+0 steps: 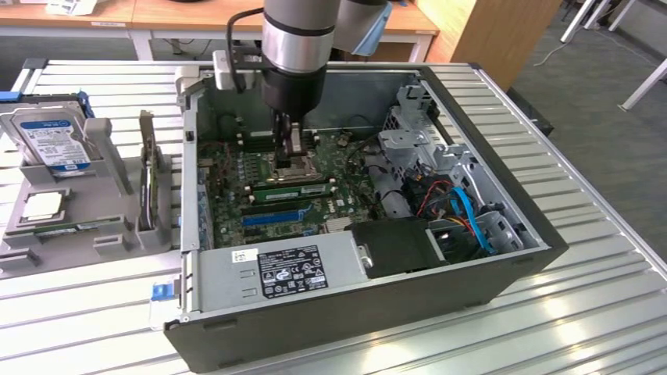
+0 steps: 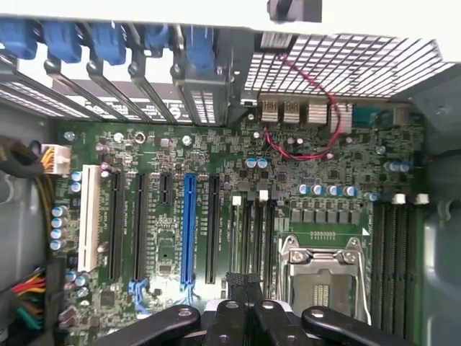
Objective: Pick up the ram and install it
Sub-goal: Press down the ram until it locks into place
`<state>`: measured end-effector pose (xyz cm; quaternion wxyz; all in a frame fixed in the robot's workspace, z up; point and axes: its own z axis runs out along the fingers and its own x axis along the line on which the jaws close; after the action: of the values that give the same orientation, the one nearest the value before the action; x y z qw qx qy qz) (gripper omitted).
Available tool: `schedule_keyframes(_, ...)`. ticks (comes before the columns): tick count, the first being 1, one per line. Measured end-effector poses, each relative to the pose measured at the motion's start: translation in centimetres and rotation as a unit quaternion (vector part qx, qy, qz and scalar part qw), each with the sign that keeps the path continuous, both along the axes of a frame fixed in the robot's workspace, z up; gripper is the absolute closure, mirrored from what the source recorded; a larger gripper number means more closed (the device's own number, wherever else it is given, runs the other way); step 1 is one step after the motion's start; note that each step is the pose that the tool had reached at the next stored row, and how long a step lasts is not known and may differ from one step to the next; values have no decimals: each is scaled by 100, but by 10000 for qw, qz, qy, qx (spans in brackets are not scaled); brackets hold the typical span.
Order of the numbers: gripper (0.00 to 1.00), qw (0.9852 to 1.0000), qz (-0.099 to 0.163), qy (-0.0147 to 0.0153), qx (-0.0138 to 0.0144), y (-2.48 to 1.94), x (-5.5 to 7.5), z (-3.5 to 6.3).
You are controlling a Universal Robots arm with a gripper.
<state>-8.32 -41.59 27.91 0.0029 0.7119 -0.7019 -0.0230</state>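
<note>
- The arm reaches down into the open computer case [image 1: 474, 258] on the slatted metal surface [image 1: 604, 312], with the gripper [image 1: 283, 148] low over the motherboard [image 1: 234, 211], just beside the processor socket [image 1: 295, 160].
- In the wrist view the gripper [image 2: 246, 303] shows its jaws pressed together; nothing is pinched between them.
- A long, narrow green stick, which appears to be the ram [image 1: 289, 189], lies across the board just on the near side of the gripper, in or on a memory slot. It looks level and in line with the slot, but whether it is fully seated and latched cannot be told.
- In the wrist view the black memory slots [image 2: 253, 234] near the gripper and the second bank [image 2: 395, 245] on the other side of the socket look bare along the parts that can be seen.
- Judging from this, the pick-up seems done and the stick has reached the slot area; the pressing home and the check of the latches appear to be what is left.
- On the exterior view's left, a grey holder [image 1: 78, 211] outside the case carries a hard drive [image 1: 47, 141], an upright expansion card [image 1: 149, 180] and a small square processor chip [image 1: 42, 205], all well apart from the gripper.
</note>
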Motion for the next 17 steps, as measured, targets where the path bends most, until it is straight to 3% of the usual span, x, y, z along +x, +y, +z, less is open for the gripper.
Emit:
schedule_keyframes(10,90,10000,0,0,0,0,0,322)
schedule_keyframes(17,90,10000,0,0,0,0,0,480)
